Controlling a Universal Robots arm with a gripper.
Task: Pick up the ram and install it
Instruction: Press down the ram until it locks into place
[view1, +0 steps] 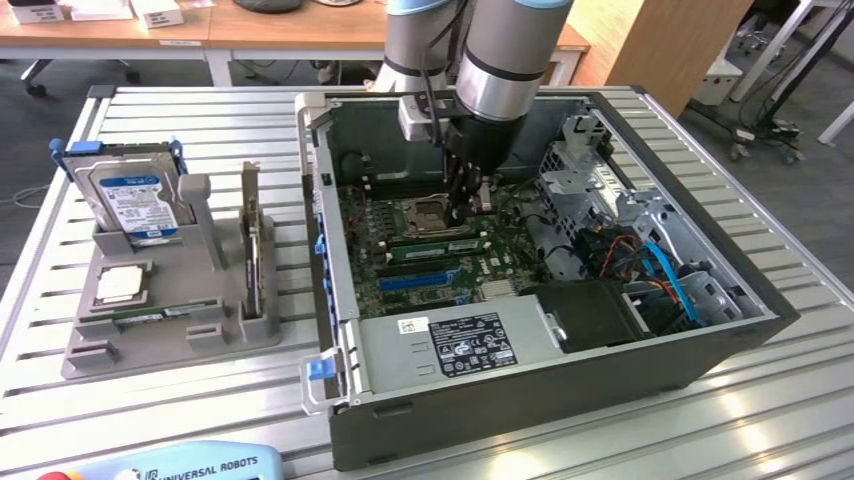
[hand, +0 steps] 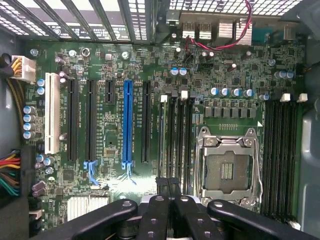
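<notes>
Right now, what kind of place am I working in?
Probably a robotics lab or test workshop: an open computer case lies on a slatted metal table, a grey parts rack beside it, with wooden desks behind.

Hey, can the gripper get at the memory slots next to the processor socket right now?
Probably yes. The case lies open, the gripper hangs inside it just over the board, by the memory slots beside the processor socket, and nothing stands between them.
</notes>
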